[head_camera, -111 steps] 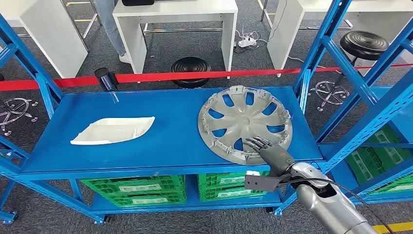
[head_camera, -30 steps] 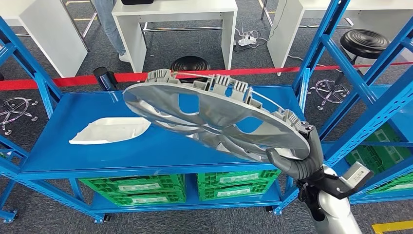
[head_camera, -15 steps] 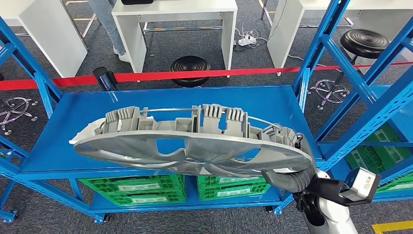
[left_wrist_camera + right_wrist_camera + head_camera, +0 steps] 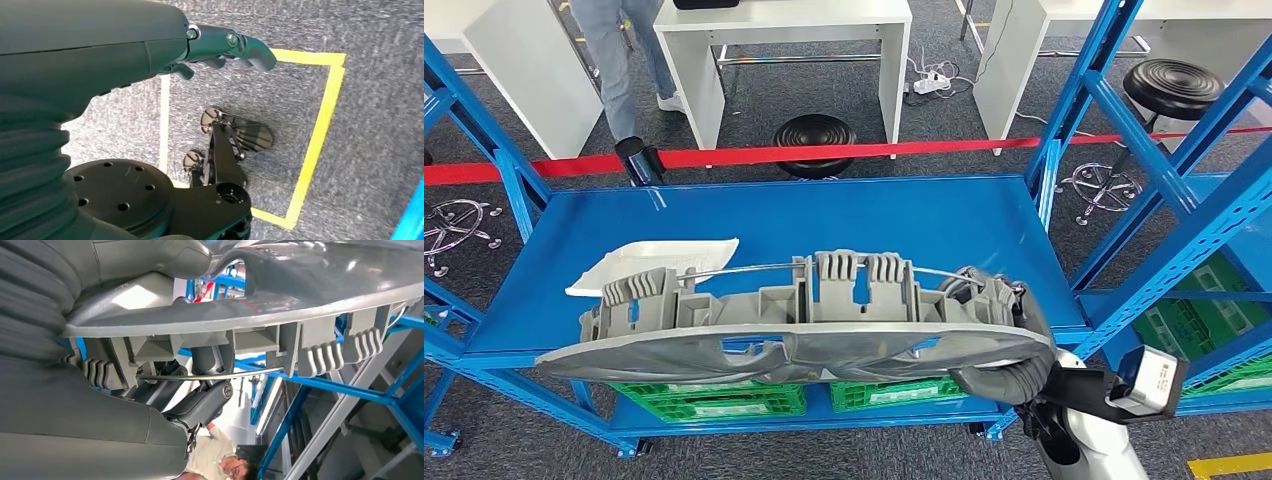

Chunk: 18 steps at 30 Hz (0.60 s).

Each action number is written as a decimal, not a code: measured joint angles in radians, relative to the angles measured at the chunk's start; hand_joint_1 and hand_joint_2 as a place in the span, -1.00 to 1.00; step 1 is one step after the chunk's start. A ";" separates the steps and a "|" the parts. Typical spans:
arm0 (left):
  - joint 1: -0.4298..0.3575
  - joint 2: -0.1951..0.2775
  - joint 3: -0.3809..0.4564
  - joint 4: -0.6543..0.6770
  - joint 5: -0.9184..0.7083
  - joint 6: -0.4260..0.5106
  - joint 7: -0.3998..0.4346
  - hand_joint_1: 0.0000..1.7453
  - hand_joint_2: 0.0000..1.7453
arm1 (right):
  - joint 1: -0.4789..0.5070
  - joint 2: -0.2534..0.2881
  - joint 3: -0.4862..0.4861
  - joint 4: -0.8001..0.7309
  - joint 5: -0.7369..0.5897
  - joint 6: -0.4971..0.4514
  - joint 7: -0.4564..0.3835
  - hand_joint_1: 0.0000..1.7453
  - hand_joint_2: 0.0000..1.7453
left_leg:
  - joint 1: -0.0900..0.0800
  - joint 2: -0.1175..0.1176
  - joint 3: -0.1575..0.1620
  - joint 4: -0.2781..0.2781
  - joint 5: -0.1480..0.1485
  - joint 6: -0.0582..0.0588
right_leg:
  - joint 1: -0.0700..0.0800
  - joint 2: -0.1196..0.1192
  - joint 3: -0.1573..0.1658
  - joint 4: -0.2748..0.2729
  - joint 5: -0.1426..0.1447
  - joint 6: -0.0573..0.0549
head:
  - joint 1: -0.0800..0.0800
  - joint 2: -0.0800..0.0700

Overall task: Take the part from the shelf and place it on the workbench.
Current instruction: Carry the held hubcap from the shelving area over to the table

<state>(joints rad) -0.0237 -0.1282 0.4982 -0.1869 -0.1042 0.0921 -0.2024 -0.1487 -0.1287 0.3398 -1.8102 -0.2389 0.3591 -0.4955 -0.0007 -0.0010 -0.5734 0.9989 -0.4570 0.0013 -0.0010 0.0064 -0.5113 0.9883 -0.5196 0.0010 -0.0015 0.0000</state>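
Note:
A large silver hubcap (image 4: 794, 335) hangs in the air in front of the blue shelf (image 4: 824, 215), tilted steeply, with its clip side up. My right hand (image 4: 1004, 372) grips its rim at the right, thumb under the face and fingers over the clips. The right wrist view shows the hubcap (image 4: 300, 300) close up, with my thumb (image 4: 150, 260) pressed on its face and dark fingers (image 4: 200, 402) behind the wire ring. My left hand (image 4: 220, 42) hangs low over the carpet, fingers stretched out and holding nothing.
A white plastic cover (image 4: 649, 262) lies on the shelf's left side. Green crates (image 4: 694, 398) sit on the lower shelf. Behind a red barrier tape (image 4: 824, 152) stand white desks, black stools and a person (image 4: 614, 60). Blue uprights (image 4: 1124, 150) flank me on the right.
My right hand has lifted the hubcap off the shelf, tilted it steeply and drawn it toward me. The person behind the tape has stepped to the left.

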 joint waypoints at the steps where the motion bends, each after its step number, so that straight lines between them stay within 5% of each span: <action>1: 0.000 0.000 0.000 0.000 0.000 0.006 0.001 -1.00 1.00 | -0.003 -0.001 0.003 0.000 -0.005 0.005 0.001 1.00 1.00 | 0.000 0.000 0.000 0.000 0.000 0.000 | 0.000 0.000 0.000 0.000 0.000 0.000 | 0.000 0.000; 18: 0.000 0.029 0.003 -0.002 0.000 0.043 0.015 -1.00 1.00 | -0.040 -0.026 0.040 0.002 -0.059 0.047 0.018 1.00 1.00 | -0.007 0.000 -0.001 0.005 -0.006 0.008 | -0.010 0.000 0.001 -0.001 -0.002 0.006 | 0.000 0.000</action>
<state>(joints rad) -0.0234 -0.0987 0.5013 -0.1884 -0.1044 0.1350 -0.1877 -0.1889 -0.1547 0.3800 -1.8078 -0.2976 0.4065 -0.4772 -0.0081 -0.0010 -0.5741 1.0034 -0.4628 0.0095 -0.0106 0.0064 -0.5104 0.9875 -0.5218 0.0074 -0.0015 0.0000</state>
